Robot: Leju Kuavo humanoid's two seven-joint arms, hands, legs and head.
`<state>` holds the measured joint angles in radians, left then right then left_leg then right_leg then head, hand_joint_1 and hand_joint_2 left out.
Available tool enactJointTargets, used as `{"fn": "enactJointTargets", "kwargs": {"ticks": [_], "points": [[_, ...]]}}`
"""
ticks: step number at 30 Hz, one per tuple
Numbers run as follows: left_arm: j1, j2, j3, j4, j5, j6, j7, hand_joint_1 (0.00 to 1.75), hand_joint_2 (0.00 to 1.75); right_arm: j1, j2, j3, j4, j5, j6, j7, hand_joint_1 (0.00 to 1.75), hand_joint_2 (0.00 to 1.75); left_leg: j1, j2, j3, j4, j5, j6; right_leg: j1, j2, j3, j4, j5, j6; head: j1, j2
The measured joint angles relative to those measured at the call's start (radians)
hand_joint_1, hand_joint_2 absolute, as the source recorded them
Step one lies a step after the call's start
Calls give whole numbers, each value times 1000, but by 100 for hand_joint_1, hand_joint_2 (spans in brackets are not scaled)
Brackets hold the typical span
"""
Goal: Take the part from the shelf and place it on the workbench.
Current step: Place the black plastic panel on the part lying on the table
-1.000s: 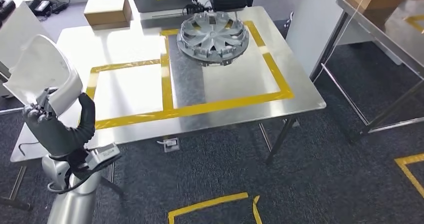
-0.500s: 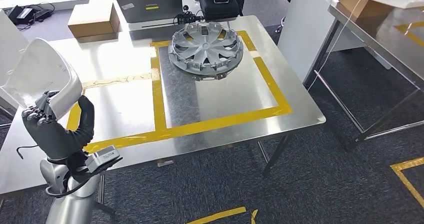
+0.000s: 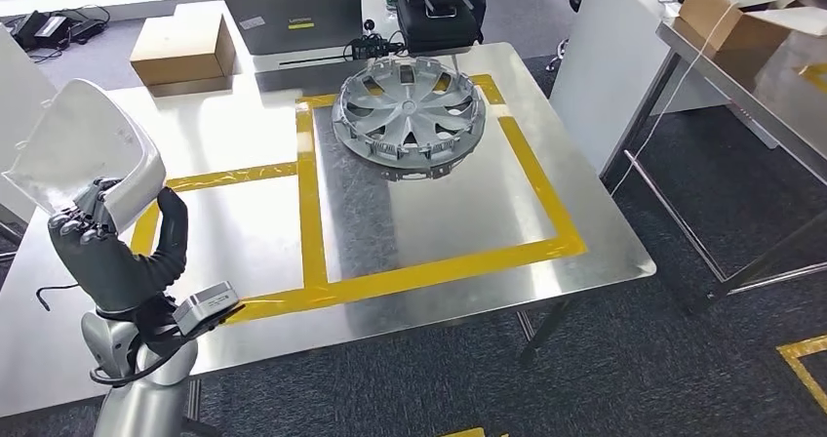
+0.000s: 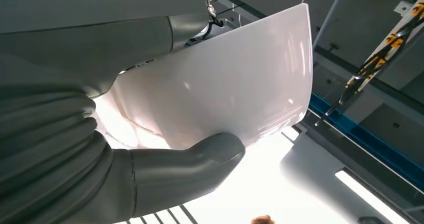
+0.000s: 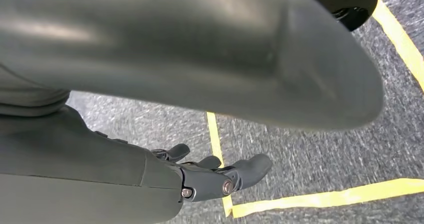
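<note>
1. The worktop [image 3: 419, 213] lies right in front, shiny steel marked off by yellow tape [image 3: 310, 203] into two bays, a left one and a right one.
2. A wheel cover [image 3: 410, 115] sits in the far part of the right bay, lying flat on the steel.
3. Behind the worktop stand a laptop [image 3: 293, 16], a cardboard box [image 3: 180, 52] and a black case [image 3: 441, 13], all well apart from the left bay.
4. The white part [image 3: 83, 144], a curved glossy shell, is up in the air over the worktop's near left corner, not yet set down.
5. The left hand [image 3: 112, 252] is clamped on it: thumb [image 4: 200, 159] pressed on one face, dark fingers [image 3: 78, 218] wrapped over the lower edge.
6. The right hand [image 5: 215, 176] hangs over the carpet holding nothing, fingers loosely apart.
7. Risk, as I read it: the shell is smooth and held at one edge only, so a quick swing could let it pivot or slip from the hold.
8. Another: lowering it with the tall free end leading could knock it against the steel, or leave it across the tape rather than inside the left bay.
</note>
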<state>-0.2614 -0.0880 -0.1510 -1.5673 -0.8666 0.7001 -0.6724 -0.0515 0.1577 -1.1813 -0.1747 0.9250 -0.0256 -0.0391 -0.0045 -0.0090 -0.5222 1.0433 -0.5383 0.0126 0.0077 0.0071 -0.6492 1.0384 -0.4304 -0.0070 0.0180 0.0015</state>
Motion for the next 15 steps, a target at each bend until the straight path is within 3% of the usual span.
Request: {"fn": "enactJointTargets", "kwargs": {"ticks": [3, 5, 9, 15], "points": [[-9, 9, 0, 33, -27, 0, 43, 175, 175, -4, 1, 0, 0, 5, 0, 0, 0, 0, -1, 4, 20, -22, -8, 6, 1, 3, 15, -3, -2, -4, -4, 0], [-22, 17, 0, 64, -44, 0, 72, 175, 175, -6, 1, 0, 0, 8, 2, 0, 0, 0, -1, 4, 27, -30, -10, -3, 0, 3, 17, -3, -7, -9, -5, 0], [-67, 48, 14, 154, -56, 0, 111, 175, 175, -5, 1, 1, 0, 27, 16, 0, 0, 0, -1, 4, 32, -38, -10, -8, 0, 4, 19, -3, -11, -13, -4, 0], [-166, 130, 88, 342, -55, 0, 117, 175, 175, -3, -1, 4, 0, 50, 33, 1, 0, 0, -1, 5, 34, -42, -8, -18, 0, 4, 20, -3, -11, -15, -4, 0]]}}
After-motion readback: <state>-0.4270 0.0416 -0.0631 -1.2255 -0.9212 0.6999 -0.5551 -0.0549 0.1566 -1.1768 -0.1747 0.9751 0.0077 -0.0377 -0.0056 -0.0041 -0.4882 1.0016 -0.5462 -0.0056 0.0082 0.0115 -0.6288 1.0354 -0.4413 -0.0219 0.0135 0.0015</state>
